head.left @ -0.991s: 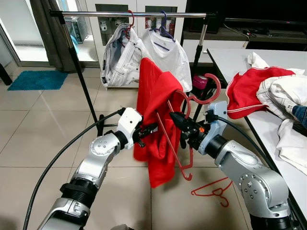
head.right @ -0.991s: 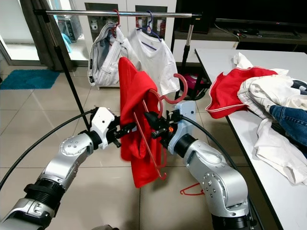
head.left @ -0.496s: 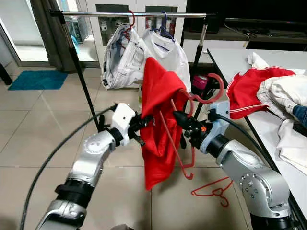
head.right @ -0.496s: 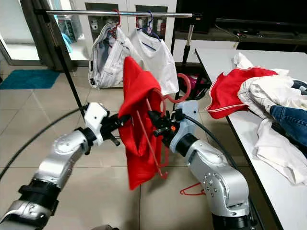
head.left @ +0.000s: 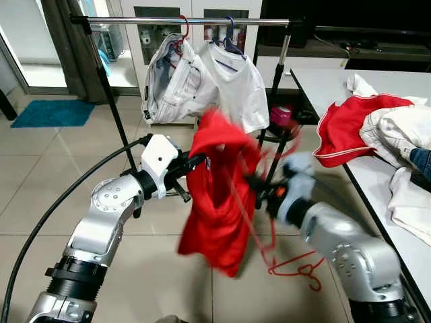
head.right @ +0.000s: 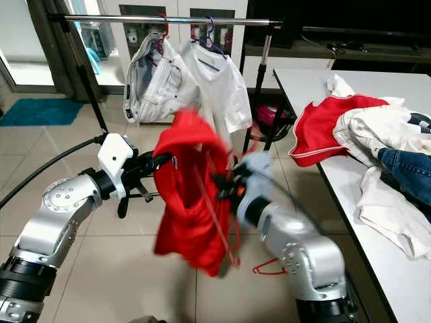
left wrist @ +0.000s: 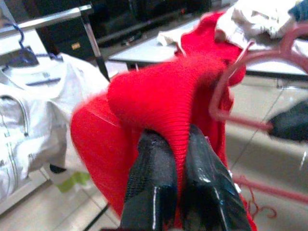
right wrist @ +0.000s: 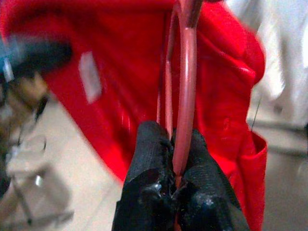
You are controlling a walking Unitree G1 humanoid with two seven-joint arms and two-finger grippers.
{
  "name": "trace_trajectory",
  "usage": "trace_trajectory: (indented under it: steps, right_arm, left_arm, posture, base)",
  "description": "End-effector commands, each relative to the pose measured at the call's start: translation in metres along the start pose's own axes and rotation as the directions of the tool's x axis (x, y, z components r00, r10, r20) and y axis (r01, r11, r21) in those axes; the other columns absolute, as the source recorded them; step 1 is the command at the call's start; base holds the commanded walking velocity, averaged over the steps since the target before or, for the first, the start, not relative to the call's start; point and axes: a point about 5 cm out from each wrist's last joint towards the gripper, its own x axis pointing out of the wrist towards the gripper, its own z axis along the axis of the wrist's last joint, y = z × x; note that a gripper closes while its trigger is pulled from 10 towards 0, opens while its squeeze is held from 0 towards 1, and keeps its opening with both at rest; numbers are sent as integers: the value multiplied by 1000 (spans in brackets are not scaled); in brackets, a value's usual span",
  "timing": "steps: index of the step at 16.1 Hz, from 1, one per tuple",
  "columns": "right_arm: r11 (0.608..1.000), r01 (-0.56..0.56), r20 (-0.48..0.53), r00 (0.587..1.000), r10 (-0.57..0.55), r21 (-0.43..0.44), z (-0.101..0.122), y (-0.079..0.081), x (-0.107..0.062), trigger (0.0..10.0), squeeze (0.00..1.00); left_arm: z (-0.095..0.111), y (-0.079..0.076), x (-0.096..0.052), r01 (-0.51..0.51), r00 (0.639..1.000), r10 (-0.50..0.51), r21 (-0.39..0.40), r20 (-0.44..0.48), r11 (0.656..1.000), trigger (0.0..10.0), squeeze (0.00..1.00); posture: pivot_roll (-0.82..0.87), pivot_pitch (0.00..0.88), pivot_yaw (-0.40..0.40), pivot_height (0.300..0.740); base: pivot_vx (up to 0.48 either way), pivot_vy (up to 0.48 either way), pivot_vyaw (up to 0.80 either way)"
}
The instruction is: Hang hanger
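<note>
Head views: red garment point(head.left: 219, 195) hangs blurred between both arms, below the rail point(head.left: 188, 21), presumably spread for hanging.

Left wrist: left gripper point(left wrist: 180, 166) pinched closed on a red fabric fold.

Right wrist: right gripper point(right wrist: 174, 159) clamped on the red hanger point(right wrist: 185, 86), garment draped behind.

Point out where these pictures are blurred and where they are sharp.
Left eye view: the right gripper, red hanger and red garment smear with motion; the rail and table stay sharp. Right wrist view: fingers sharp, background streaked. Left wrist view: the left gripper is fairly crisp, the rest soft.
</note>
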Motion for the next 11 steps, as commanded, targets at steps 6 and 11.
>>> trace_trajectory:
  steps: [6, 11]
  right_arm:
    - [944, 38, 177, 979, -102, 329, 26, 0, 15, 10000, 0]
    - [719, 57, 196, 944, -264, 693, 32, 3, 41, 10000, 0]
  left_arm:
    - [-10, -18, -3, 172, 973, -167, 18, -162, 985, 0, 0]
    - [-9, -37, -5, 301, 936, -316, -114, -153, 947, 0, 0]
  posture:
    - [-80, 0, 24, 740]
    - [-67, 0, 42, 740]
  base:
    - [0, 0, 0]
    - [0, 0, 0]
